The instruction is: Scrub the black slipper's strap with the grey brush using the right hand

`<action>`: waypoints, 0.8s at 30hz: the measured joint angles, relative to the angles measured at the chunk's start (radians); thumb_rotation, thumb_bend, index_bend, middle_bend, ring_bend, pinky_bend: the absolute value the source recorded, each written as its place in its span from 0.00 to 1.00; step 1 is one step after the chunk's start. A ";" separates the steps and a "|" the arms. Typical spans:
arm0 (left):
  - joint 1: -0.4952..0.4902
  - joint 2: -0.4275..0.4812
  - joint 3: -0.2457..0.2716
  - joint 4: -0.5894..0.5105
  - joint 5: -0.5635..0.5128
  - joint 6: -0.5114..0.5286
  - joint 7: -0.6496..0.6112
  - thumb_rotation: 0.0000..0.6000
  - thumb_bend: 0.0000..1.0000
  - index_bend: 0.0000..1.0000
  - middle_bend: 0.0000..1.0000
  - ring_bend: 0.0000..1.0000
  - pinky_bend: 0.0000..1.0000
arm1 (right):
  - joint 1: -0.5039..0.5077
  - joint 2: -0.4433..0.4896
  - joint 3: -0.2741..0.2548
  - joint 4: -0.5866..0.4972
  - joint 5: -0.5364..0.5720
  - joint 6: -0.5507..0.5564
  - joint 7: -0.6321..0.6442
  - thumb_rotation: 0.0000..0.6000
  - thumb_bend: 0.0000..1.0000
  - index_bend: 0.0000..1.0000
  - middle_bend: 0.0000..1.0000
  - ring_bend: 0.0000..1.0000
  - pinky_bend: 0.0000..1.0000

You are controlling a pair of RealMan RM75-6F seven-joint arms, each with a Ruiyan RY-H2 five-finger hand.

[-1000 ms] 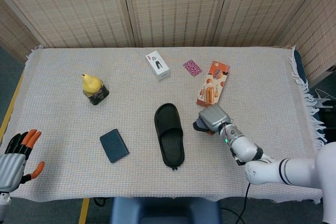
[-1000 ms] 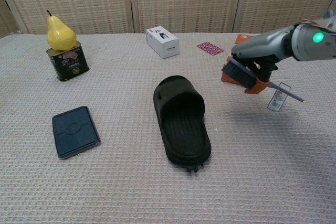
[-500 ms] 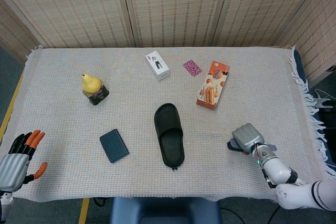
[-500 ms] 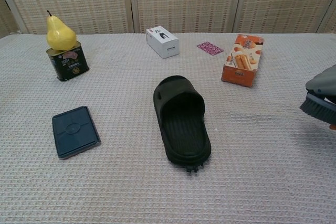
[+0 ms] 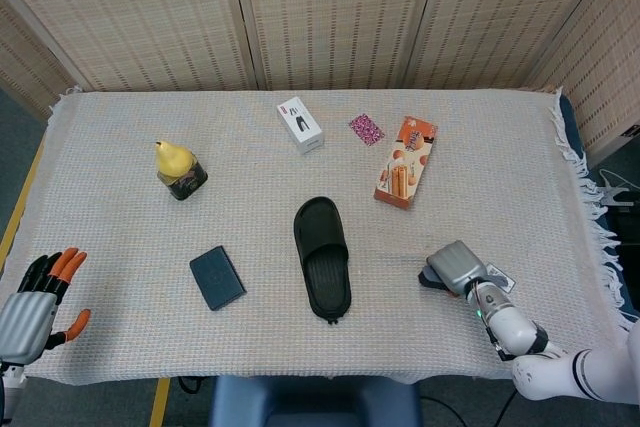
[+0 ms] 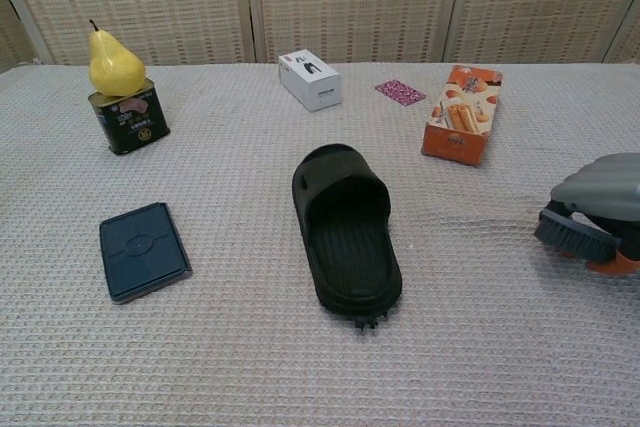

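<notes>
The black slipper (image 5: 322,257) lies mid-table, its strap (image 6: 335,172) at the far end and its heel toward me. To the right of the slipper and well apart from it, my right hand (image 5: 457,267) grips the grey brush (image 6: 574,234), dark bristles facing down just above or on the cloth. In the chest view this right hand (image 6: 606,191) shows at the right edge, partly cut off. A small tag (image 5: 497,279) lies beside it. My left hand (image 5: 30,305) hangs off the table's front left corner, fingers apart, holding nothing.
A pear on a dark can (image 6: 122,97) stands at the far left. A white box (image 6: 310,79), a pink card (image 6: 400,92) and an orange snack box (image 6: 461,126) lie along the back. A dark blue case (image 6: 143,250) lies left of the slipper.
My right hand carried the brush from beside the snack box toward the front right, then came back a little left and lower. The slipper and left hand stayed put.
</notes>
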 measured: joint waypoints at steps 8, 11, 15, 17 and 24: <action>0.001 0.002 0.002 -0.004 -0.001 -0.001 0.000 1.00 0.36 0.00 0.00 0.00 0.03 | -0.030 0.049 0.010 -0.059 -0.014 0.026 -0.017 1.00 0.22 0.00 0.15 0.21 0.66; 0.000 0.004 0.003 -0.008 -0.005 -0.007 0.001 1.00 0.36 0.00 0.00 0.00 0.03 | -0.041 0.065 0.010 -0.085 -0.020 0.051 -0.044 1.00 0.18 0.00 0.12 0.20 0.66; -0.001 0.005 0.005 -0.011 -0.002 -0.007 0.003 1.00 0.36 0.00 0.00 0.00 0.03 | -0.053 0.078 0.019 -0.119 -0.021 0.077 -0.079 1.00 0.16 0.00 0.10 0.18 0.65; 0.000 0.005 0.005 -0.011 -0.001 -0.004 0.003 1.00 0.36 0.00 0.00 0.00 0.03 | -0.057 0.082 0.024 -0.130 -0.022 0.078 -0.085 1.00 0.16 0.00 0.10 0.18 0.65; 0.005 0.008 0.004 -0.011 0.000 0.009 0.001 1.00 0.36 0.00 0.00 0.00 0.03 | -0.076 0.107 0.033 -0.166 -0.041 0.091 -0.071 1.00 0.15 0.00 0.10 0.17 0.49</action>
